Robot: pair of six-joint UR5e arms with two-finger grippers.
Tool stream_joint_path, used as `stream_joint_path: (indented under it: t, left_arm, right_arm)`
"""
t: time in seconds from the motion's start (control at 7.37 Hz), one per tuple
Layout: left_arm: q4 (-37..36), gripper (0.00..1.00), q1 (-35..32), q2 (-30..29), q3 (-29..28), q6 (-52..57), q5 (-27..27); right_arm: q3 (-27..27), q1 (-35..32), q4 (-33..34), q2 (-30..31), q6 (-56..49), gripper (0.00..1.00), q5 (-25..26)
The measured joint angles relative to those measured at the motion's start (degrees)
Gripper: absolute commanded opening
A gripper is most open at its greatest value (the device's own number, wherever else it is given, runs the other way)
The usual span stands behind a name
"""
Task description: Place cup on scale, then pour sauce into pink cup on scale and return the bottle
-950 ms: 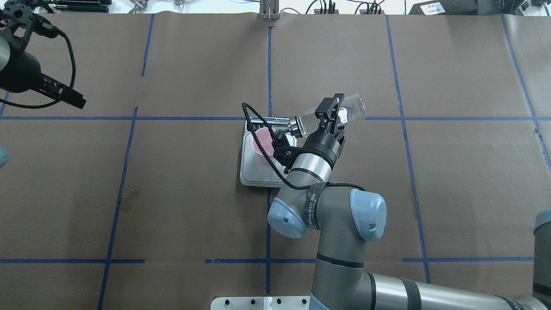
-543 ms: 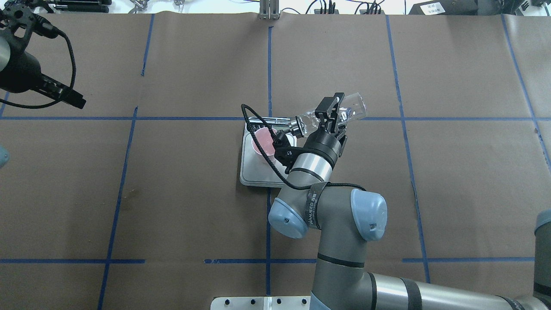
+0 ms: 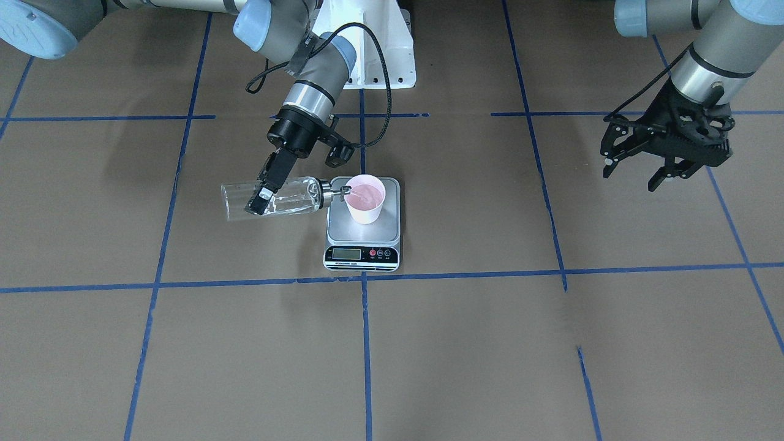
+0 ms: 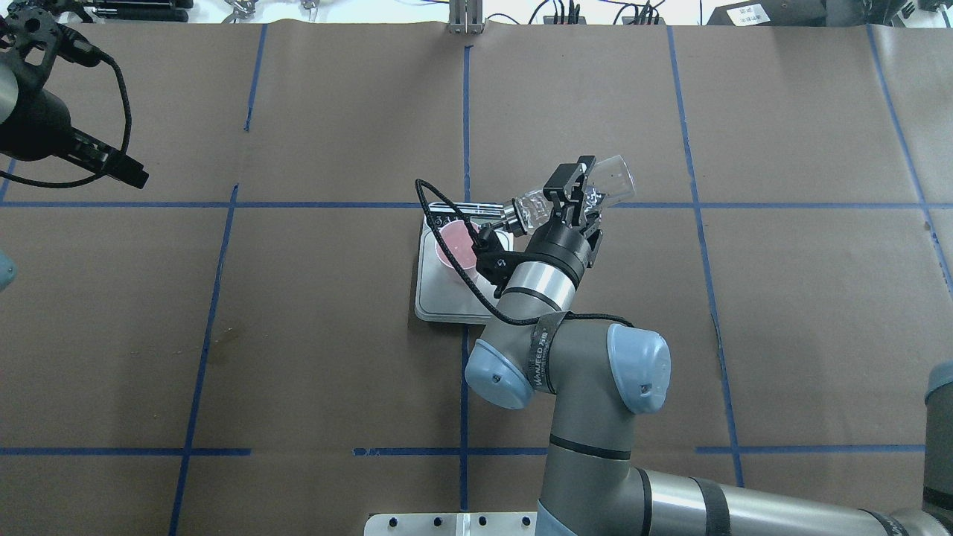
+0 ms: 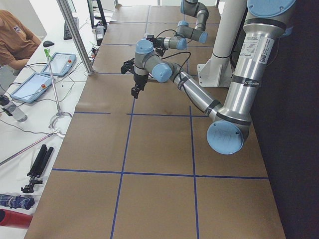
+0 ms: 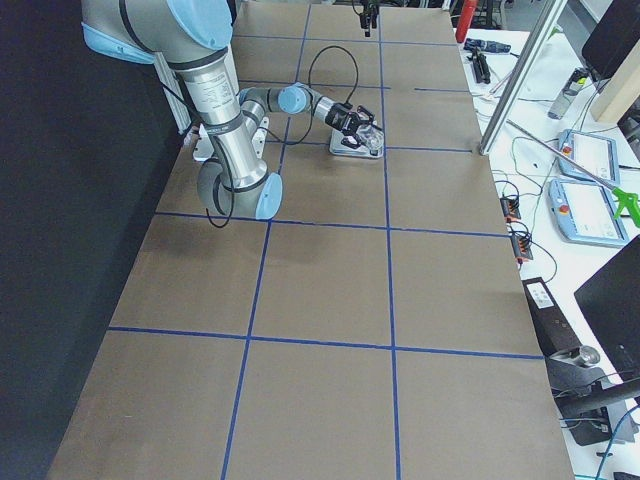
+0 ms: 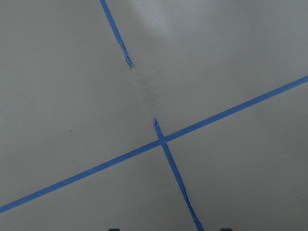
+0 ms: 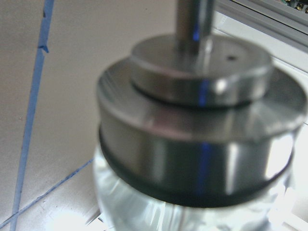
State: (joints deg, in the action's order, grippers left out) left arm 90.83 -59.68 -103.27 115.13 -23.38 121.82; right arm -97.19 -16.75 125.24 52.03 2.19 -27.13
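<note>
Mid-bench: cup (image 3: 365, 199) upright on scale (image 3: 362, 231). Right jaws (image 3: 262, 195) clamped on bottle (image 3: 273, 198), tipped near-flat, spout over cup rim. Left jaws (image 3: 635, 174) spread wide, empty, well apart toward bench's left end.

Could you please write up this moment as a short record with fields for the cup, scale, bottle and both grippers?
cup: upright on the scale's platform
scale: on the table, display facing the operators' side
bottle: tipped about level, spout over the cup's rim
sauce: flow into the cup cannot be made out
right gripper: jaws shut on the bottle's glass body
left gripper: jaws open, empty, raised far from the scale
</note>
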Motion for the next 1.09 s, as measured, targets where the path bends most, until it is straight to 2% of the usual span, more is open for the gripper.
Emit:
stream_joint_path:
  t: [0.54, 1.09]
  left_arm:
    - [0.0, 0.76, 0.0, 0.0, 0.1, 0.0, 0.0]
    - [0.0, 0.76, 0.0, 0.0, 0.1, 0.0, 0.0]
  right_arm:
    - [-0.7, -0.3, 0.0, 0.0, 0.0, 0.0, 0.7]
    - [-4.6, -0.4, -0.3, 2.3, 1.7, 0.0, 0.7]
